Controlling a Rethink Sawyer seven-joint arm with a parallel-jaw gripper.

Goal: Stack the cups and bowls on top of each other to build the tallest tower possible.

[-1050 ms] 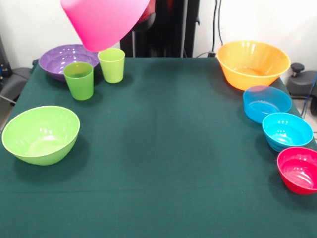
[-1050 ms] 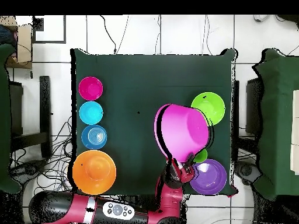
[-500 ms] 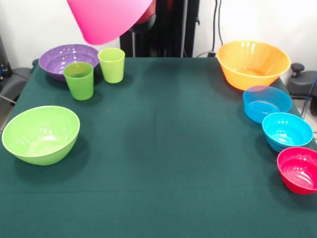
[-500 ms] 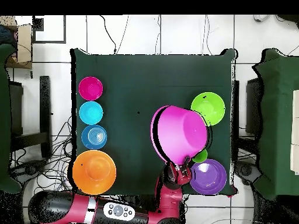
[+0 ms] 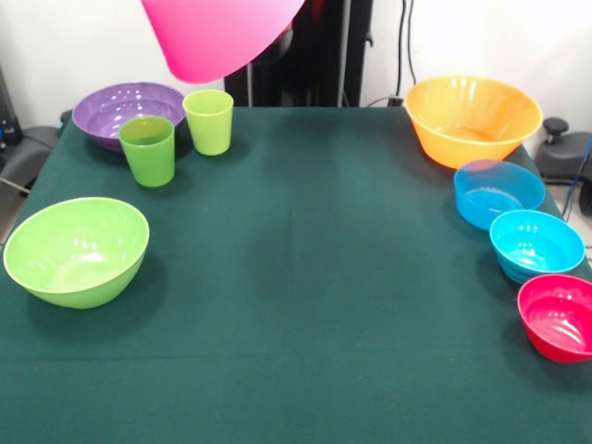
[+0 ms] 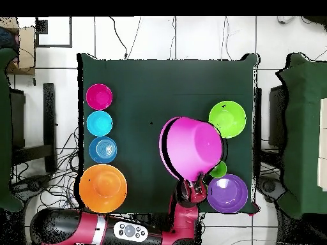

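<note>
- Pink bowl [image 5: 222, 37] is carried high above the surface [image 5: 305, 277], inverted and tilted, rim lowermost in the front view; overhead it covers the ground between the lime-green bowl [image 6: 227, 118] and the purple bowl [image 6: 228, 193]
- End effector [image 6: 193, 189] shows overhead at the pink bowl's edge nearest the robot; it appears clamped on that rim, since the bowl hangs from nothing else; finger spread cannot be made out
- Two green cups [image 5: 148, 150] and [image 5: 209, 121] stand upright just in front of the purple bowl
- Orange bowl [image 5: 473, 118], translucent blue bowl [image 5: 499, 192], turquoise bowl [image 5: 536, 244] and red bowl [image 5: 559, 315] sit in a row on the opposite side; nothing is stacked
- Judgement: the bowl overhangs open surface toward the middle, away from the end effector; a set-down there needs the bowl levelled, mouth down, as a wide base
</note>
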